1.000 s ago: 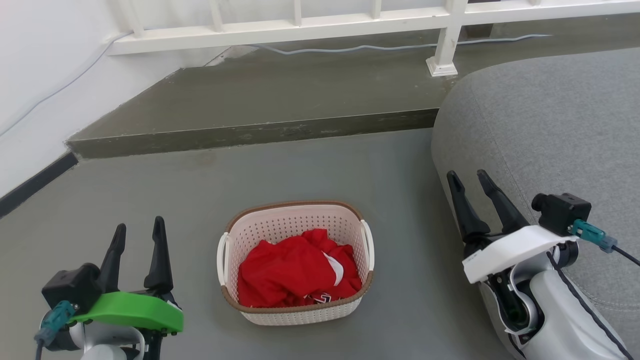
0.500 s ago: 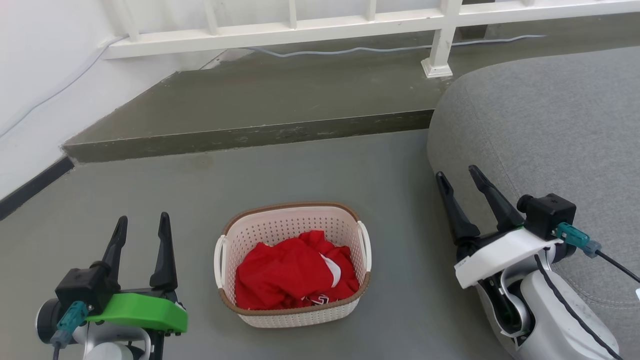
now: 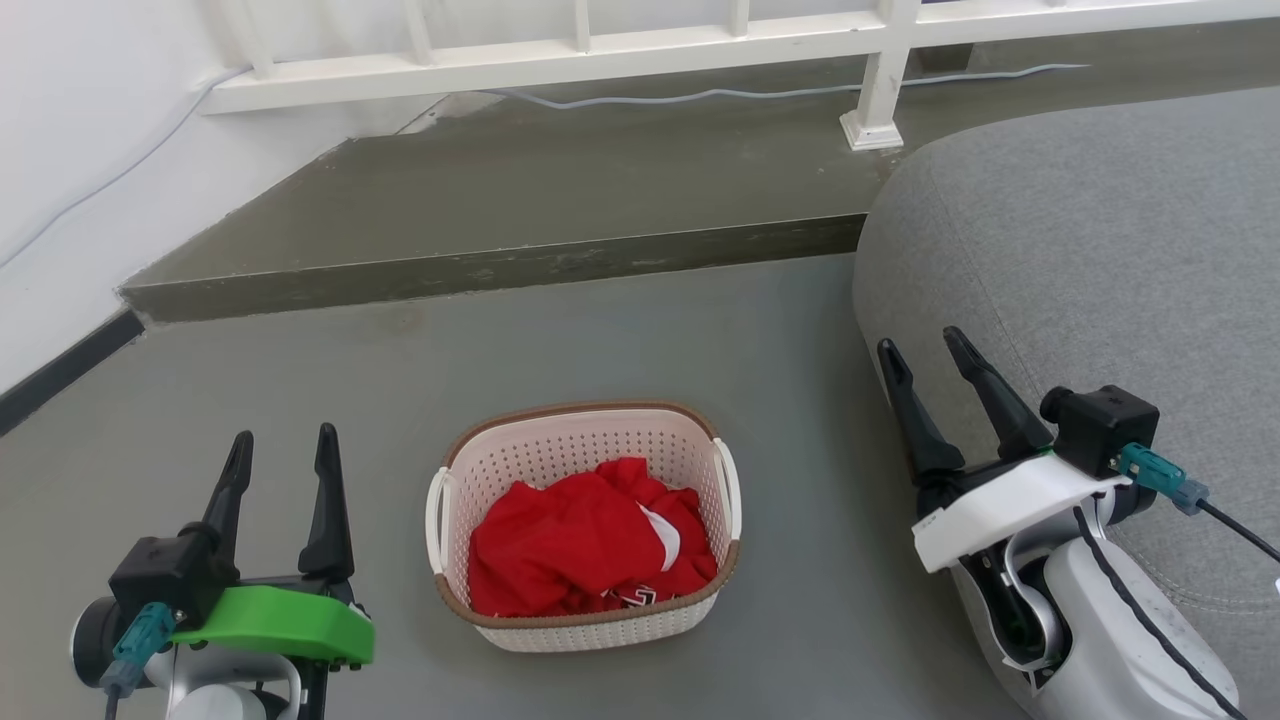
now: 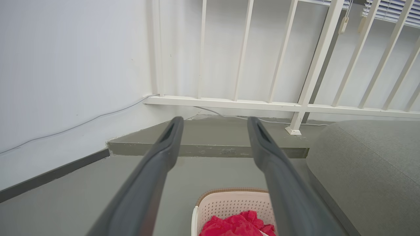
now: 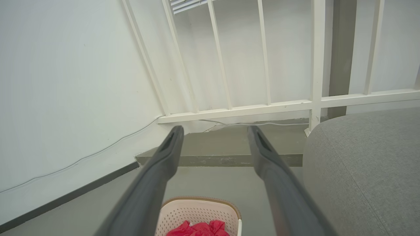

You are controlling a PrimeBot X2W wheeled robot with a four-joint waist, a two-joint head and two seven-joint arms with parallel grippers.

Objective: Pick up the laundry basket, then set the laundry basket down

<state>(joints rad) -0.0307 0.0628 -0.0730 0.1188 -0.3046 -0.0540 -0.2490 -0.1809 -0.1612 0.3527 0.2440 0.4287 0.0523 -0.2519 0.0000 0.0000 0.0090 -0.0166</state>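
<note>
We hold our left gripper (image 3: 284, 437) and right gripper (image 3: 918, 342) spread apart and empty either side of the laundry basket (image 3: 580, 448), which sits on the grey floor (image 3: 700, 340) holding red cloth (image 3: 580, 540).

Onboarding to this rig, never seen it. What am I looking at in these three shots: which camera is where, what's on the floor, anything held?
It is a wheeled two-armed robot. The shot with both arms comes from its head camera, looking down: the left tool, on a green mount, is lower left, the right tool, on a white mount, lower right. Each has two long dark fingers, spread apart, holding nothing. The other two shots come from wrist cameras looking along each arm's own fingers. On the grey floor between the tools stands the laundry basket, cream with a brown rim and white side handles, a red garment crumpled inside. Neither tool touches it. A grey upholstered seat is on the right; a white railing stands on a raised step behind.
</note>
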